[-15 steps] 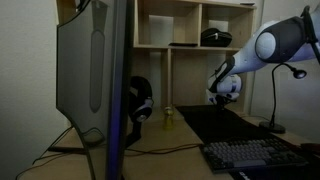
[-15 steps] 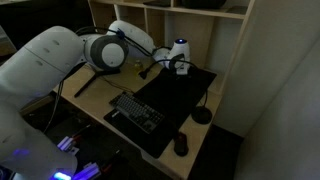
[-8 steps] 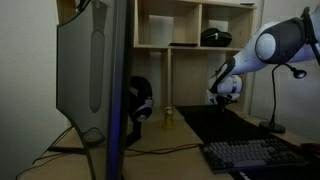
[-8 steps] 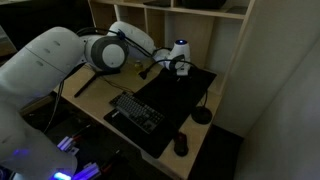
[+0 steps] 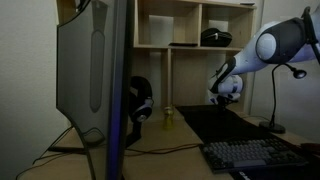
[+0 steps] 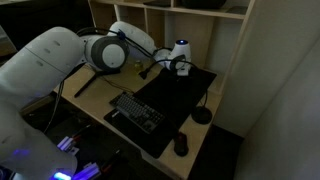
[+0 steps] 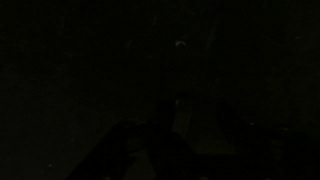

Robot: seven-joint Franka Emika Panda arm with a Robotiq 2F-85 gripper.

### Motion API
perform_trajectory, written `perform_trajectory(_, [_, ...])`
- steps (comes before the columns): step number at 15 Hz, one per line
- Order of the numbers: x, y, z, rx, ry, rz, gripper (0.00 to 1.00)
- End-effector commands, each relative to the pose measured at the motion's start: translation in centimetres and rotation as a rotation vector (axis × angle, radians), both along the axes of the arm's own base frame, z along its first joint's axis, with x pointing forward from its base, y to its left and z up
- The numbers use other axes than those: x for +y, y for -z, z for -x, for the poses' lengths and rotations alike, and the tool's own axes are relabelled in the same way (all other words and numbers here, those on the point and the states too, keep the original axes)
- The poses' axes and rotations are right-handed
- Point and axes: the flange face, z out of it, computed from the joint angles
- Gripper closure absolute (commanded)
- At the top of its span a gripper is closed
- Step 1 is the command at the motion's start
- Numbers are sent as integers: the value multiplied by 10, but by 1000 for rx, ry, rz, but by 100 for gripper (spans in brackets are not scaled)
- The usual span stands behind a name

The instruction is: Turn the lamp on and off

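The room is dim and the lamp gives no light. The slim black lamp stands at the desk's side: thin stem (image 5: 275, 100), small head (image 5: 297, 72) and round base (image 5: 273, 127); the base also shows in an exterior view (image 6: 202, 116). My gripper (image 5: 223, 98) hangs over the black desk mat (image 5: 215, 122), well apart from the lamp, with the arm reaching across above it. It also shows near the shelf wall (image 6: 181, 68). Its fingers are too dark to read. The wrist view is almost black.
A large monitor (image 5: 90, 70) fills the near side. Black headphones (image 5: 138, 100) and a small yellow object (image 5: 168, 117) sit by the shelf unit (image 5: 190, 45). A keyboard (image 6: 135, 110) and a mouse (image 6: 180, 145) lie on the desk.
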Motion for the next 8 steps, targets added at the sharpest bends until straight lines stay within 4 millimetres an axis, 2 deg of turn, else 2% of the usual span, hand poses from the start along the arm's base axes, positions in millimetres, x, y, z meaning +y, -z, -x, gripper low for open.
perform_trajectory(1, [-8,12,4,17,-3,9,12])
perform_trajectory(3, [-8,13,4,25,-4,9,2])
perform_trajectory(4, [-8,13,4,26,-3,10,0])
perform_trajectory(8, [-10,16,5,33,5,13,0])
